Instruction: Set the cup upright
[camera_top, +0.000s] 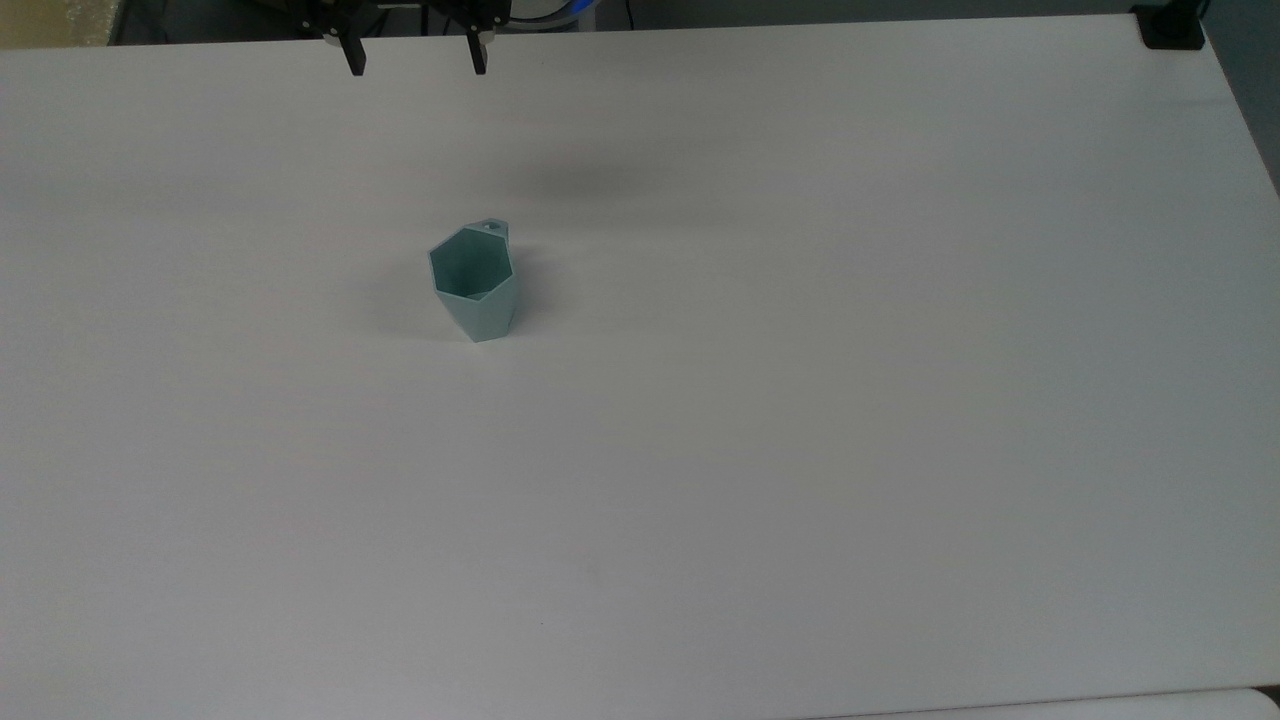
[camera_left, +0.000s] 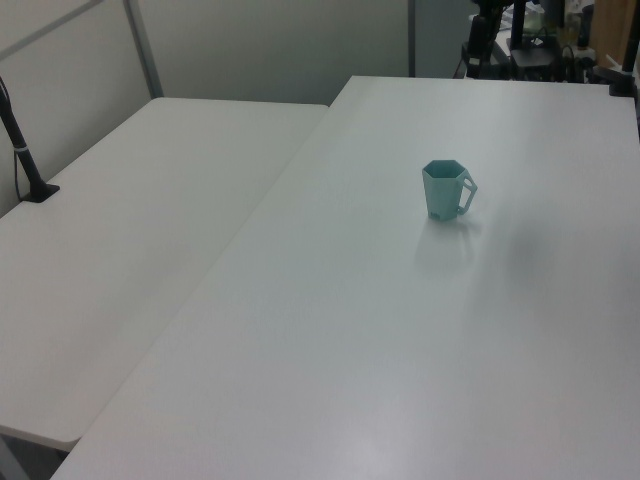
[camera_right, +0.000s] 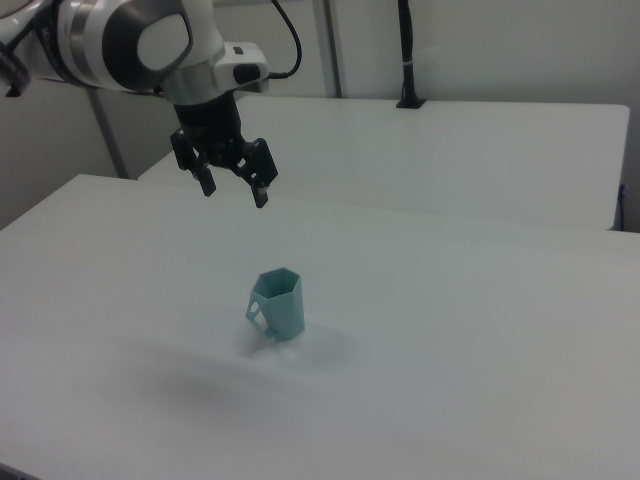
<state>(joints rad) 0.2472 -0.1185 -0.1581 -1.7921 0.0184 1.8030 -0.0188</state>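
The pale teal faceted cup (camera_top: 474, 284) stands upright on the white table (camera_top: 800, 400), its hexagonal mouth facing up. I also see the cup (camera_left: 444, 190) in the left view and the cup (camera_right: 280, 304) in the right view, with a holed tab at its side. My gripper (camera_right: 233, 188) hangs high above the cup, open and empty, its two black fingertips (camera_right: 259, 197) spread wide. In the top view the gripper (camera_top: 414, 62) sits at the picture's upper edge, well apart from the cup.
A second white table (camera_left: 120, 240) stands beside the work table at the left view's left. A black clamp mount (camera_top: 1170, 28) sits at the table's far right corner in the top view. A black post (camera_left: 25, 155) rises from the second table.
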